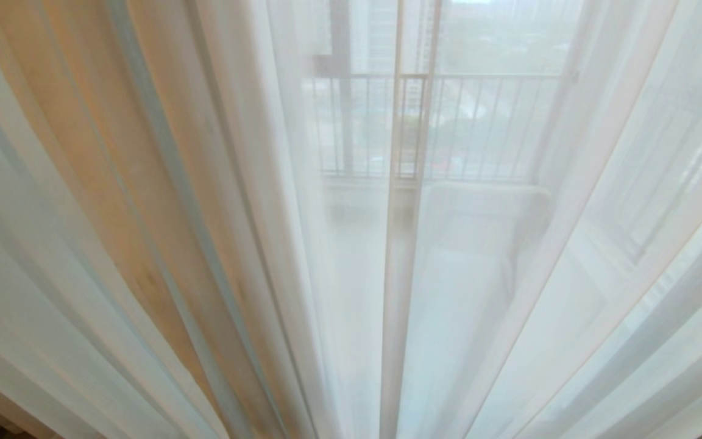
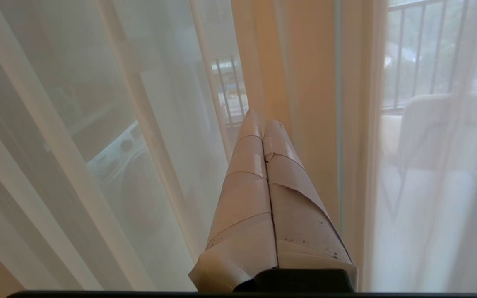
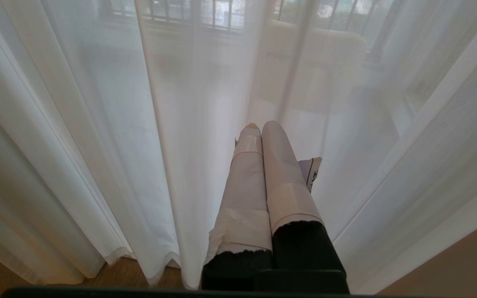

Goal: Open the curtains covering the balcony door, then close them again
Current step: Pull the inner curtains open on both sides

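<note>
Since the curtains (image 1: 217, 244) hang fully drawn across the whole head view, the step in hand looks like the first reach to part them, and neither arm shows in that view yet. Behind the sheer folds, the balcony door (image 1: 397, 183) reads as a pale vertical frame running from twelve to six o'clock through the centre, with the railing (image 1: 479, 122) blurred beyond it at about one o'clock.

In its wrist view the left end effector (image 2: 262, 118) has its taped fingers pressed together, holding nothing, its tip close before a fold where warm beige shows through the sheer cloth. The right end effector (image 3: 261, 126) is likewise closed and empty, low near the curtain hem (image 3: 147, 265) and the wooden floor (image 3: 126, 273).

To do this well, I would say the left fingers must first spread, then go into one fold near the centre seam rather than brush the surface, gathering enough cloth that the thin fabric cannot slip out. A pull should run sideways along the rail, towards nine o'clock, not downward, lest the hooks strain. The right arm may stay parked.
</note>
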You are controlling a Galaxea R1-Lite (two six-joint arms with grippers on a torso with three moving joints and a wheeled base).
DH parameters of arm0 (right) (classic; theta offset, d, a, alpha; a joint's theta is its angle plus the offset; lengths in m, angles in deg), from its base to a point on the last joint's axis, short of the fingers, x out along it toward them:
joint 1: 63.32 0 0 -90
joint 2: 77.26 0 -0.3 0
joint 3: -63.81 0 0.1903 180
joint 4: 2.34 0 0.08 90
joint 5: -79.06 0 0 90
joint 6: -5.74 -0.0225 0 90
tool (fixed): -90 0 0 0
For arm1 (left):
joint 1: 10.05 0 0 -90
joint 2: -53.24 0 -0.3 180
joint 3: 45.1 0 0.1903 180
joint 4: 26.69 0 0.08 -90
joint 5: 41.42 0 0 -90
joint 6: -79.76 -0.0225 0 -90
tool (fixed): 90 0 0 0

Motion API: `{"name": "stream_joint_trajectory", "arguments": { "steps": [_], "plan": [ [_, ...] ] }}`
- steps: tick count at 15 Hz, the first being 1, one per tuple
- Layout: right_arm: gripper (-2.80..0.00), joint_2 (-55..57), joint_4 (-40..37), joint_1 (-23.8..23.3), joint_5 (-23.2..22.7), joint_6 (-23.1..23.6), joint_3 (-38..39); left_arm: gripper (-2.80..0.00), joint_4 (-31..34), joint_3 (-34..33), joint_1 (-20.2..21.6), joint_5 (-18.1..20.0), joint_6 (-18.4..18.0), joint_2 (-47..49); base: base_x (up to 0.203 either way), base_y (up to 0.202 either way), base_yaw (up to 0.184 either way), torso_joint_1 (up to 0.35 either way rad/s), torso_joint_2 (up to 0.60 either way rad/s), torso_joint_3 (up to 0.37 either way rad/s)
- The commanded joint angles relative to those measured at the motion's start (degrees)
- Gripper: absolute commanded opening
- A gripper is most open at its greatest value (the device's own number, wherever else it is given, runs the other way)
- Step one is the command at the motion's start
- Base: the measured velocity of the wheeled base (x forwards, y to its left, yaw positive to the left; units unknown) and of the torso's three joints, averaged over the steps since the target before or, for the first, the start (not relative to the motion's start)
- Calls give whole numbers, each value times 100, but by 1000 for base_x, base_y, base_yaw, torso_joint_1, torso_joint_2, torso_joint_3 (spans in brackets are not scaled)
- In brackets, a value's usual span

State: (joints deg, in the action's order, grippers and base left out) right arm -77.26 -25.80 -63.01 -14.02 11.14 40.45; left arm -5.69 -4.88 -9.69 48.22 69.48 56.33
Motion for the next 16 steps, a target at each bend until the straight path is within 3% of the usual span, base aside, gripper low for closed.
{"name": "stream_joint_trajectory", "arguments": {
  "steps": [1,4,8,13,14,16],
  "plan": [
    [-280,0,1,5,-5,5,0,-280,8,311,13,-6,2,652,0,0,0,0,0,0],
    [-280,0,1,5,-5,5,0,-280,1,913,40,-130,14,1606,0,0,0,0,0,0],
    [-280,0,1,5,-8,5,0,-280,-8,1936,70,-722,83,2818,0,0,0,0,0,0],
    [-280,0,1,5,-7,5,0,-280,-18,2445,61,-791,289,3330,0,0,0,0,0,0],
    [-280,0,1,5,1,5,0,0,-10,2425,61,-782,289,3330,0,0,0,0,0,0],
    [-280,0,1,5,-8,5,0,0,-10,2392,43,-756,281,3304,0,0,0,0,0,0]
  ]
}}
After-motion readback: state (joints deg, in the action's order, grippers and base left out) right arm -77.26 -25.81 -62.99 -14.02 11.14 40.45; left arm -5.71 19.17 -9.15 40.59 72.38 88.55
